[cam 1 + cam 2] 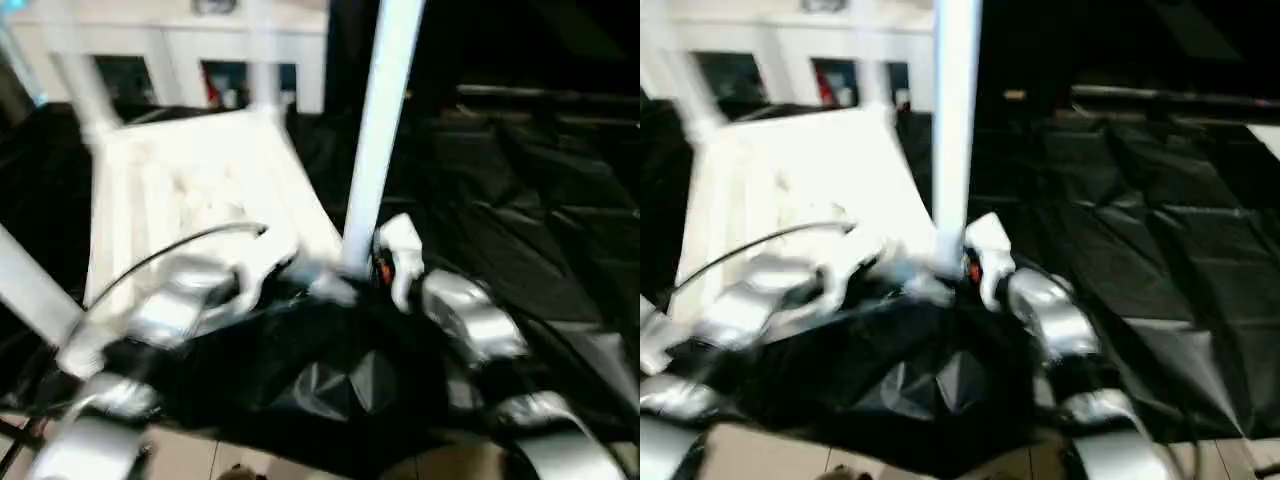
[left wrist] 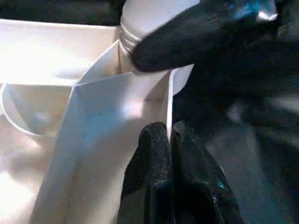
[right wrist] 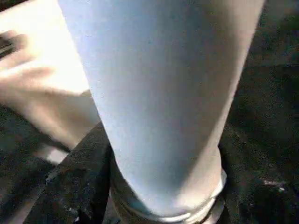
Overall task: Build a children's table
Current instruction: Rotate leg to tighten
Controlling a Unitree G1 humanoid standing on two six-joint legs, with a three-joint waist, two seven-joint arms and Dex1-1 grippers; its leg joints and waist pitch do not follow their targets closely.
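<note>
The white plastic table top (image 1: 190, 190) lay upside down on the crinkled black sheet (image 1: 520, 230), ribbed underside up, its near right corner just in front of you. One long white tapered tube leg (image 1: 385, 120) stood upright in that near right corner socket; at least two more legs rose blurred at the far corners, and another white tube (image 1: 30, 290) slanted across at the left edge.

Your left gripper (image 2: 170, 133) was pinched shut on a thin white wall of the top (image 2: 167, 107) just beside the socket, the two black fingers (image 2: 154, 154) pressed together with the edge between them. Your right gripper (image 1: 385, 265) sat at the foot of the upright leg, and in the left wrist view one black finger (image 2: 187, 42) lay across the leg just above its ringed collar. From these views you could not tell whether that hand truly gripped the leg or only rested against it.

I would judge the parts light and stiff but smooth, so likely to slip under a loose hold. The thin ribs may flex, so a steadying pinch near the socket seemed sound. For the leg, I would take hold low, close to the collar, where a push carries straight into the socket.
</note>
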